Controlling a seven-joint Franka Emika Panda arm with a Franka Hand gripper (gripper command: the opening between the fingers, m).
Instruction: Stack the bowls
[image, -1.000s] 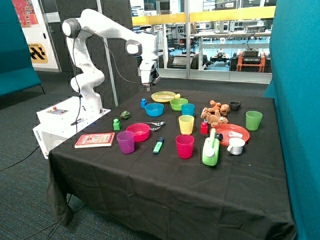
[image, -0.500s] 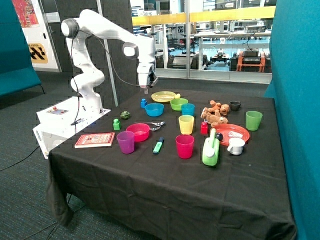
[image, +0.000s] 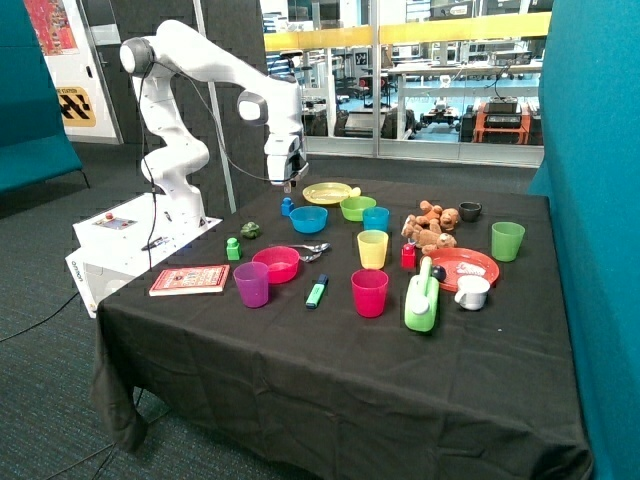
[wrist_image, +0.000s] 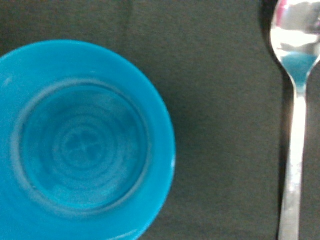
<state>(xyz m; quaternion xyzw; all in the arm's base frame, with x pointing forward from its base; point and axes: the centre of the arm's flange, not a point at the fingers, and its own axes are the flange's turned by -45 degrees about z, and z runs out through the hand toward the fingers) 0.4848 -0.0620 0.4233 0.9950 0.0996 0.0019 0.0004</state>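
Three bowls stand apart on the black tablecloth. The blue bowl (image: 308, 218) sits near the back, with the lime green bowl (image: 357, 208) beside it in front of the yellow plate (image: 328, 193). The pink bowl (image: 276, 264) is nearer the front, behind a purple cup (image: 251, 284). My gripper (image: 285, 183) hangs in the air above the small blue block (image: 287, 206), just beside the blue bowl and holding nothing that shows. The wrist view looks straight down into the empty blue bowl (wrist_image: 80, 145), with a metal spoon (wrist_image: 295, 115) lying next to it.
Blue (image: 376, 219), yellow (image: 372, 249), pink (image: 369, 292) and green (image: 507, 240) cups stand around the middle of the table. A red plate (image: 462, 266), soft toys (image: 432, 225), a green marker (image: 316, 292), spoons (image: 312, 250) and a red book (image: 190, 279) also lie there.
The arm has shifted only a little and is still beside the yellow plate. The gripper now hangs slightly lower, over the small blue block. Nothing on the table moved.
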